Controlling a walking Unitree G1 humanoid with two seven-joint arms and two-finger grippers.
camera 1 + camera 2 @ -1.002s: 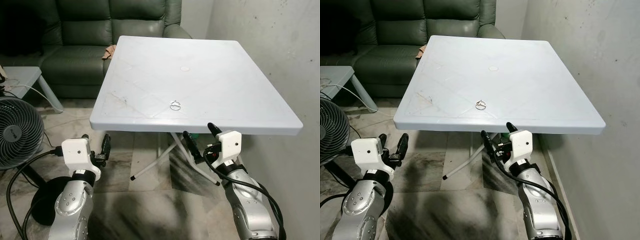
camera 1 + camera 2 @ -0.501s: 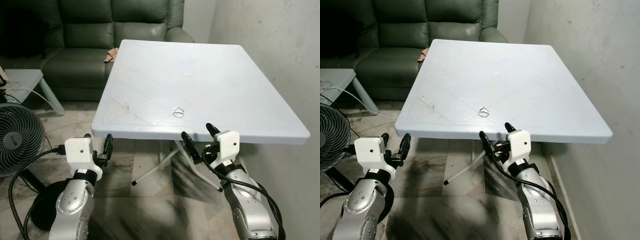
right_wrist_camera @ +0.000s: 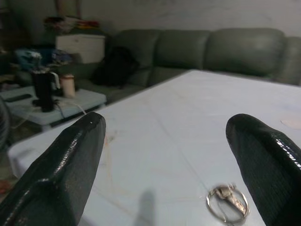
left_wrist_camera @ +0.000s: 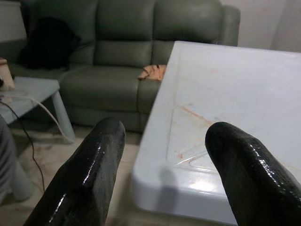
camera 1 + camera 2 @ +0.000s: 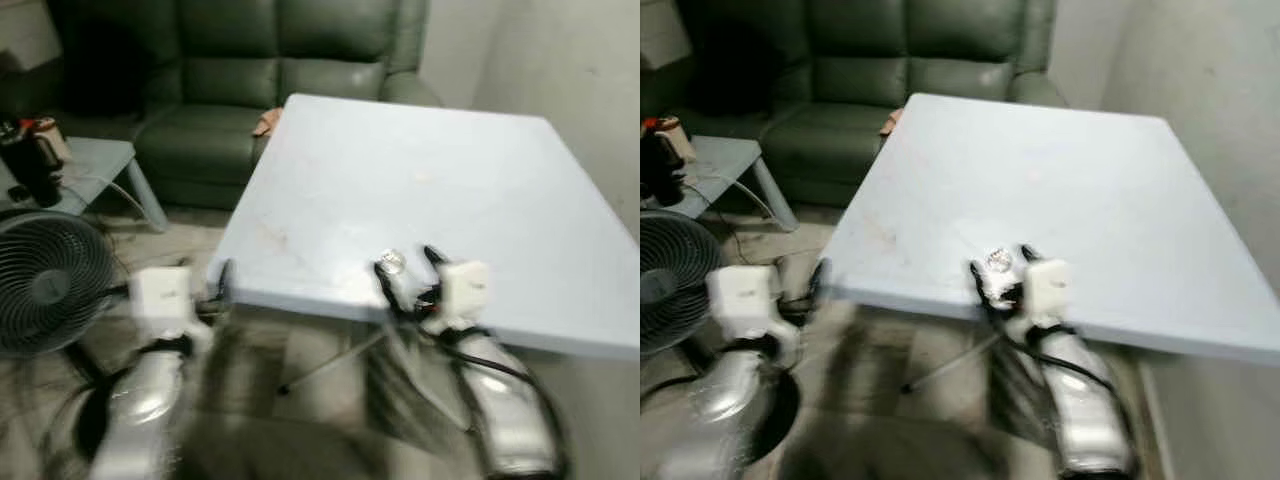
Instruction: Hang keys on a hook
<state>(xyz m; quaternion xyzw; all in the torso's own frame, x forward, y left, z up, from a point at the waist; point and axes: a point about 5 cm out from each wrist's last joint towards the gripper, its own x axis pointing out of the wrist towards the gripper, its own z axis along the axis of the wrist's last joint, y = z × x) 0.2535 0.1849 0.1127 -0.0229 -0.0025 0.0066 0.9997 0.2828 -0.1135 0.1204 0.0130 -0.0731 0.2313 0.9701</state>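
The keys (image 5: 390, 262), a small metal ring with keys on it, lie flat on the white table (image 5: 450, 170) near its front edge. My right gripper (image 5: 410, 272) is open at that edge, one finger on each side of the keys and just short of them. In the right wrist view the keys (image 3: 226, 203) lie between the two spread fingers (image 3: 61, 165), closer to one of them. My left gripper (image 5: 215, 285) is open, low by the table's front left corner (image 4: 160, 183). Both eye views are blurred.
A green sofa (image 5: 280, 60) stands behind the table with an orange cloth (image 5: 265, 122) on its seat. At the left are a floor fan (image 5: 45, 285) and a low side table (image 5: 90, 160) with a dark bottle (image 5: 35, 160). A wall (image 5: 580, 60) runs along the right.
The camera has shifted and the view is now blurred. My right gripper has risen a little and come closer, right by the keys. The keys have not moved on the table.
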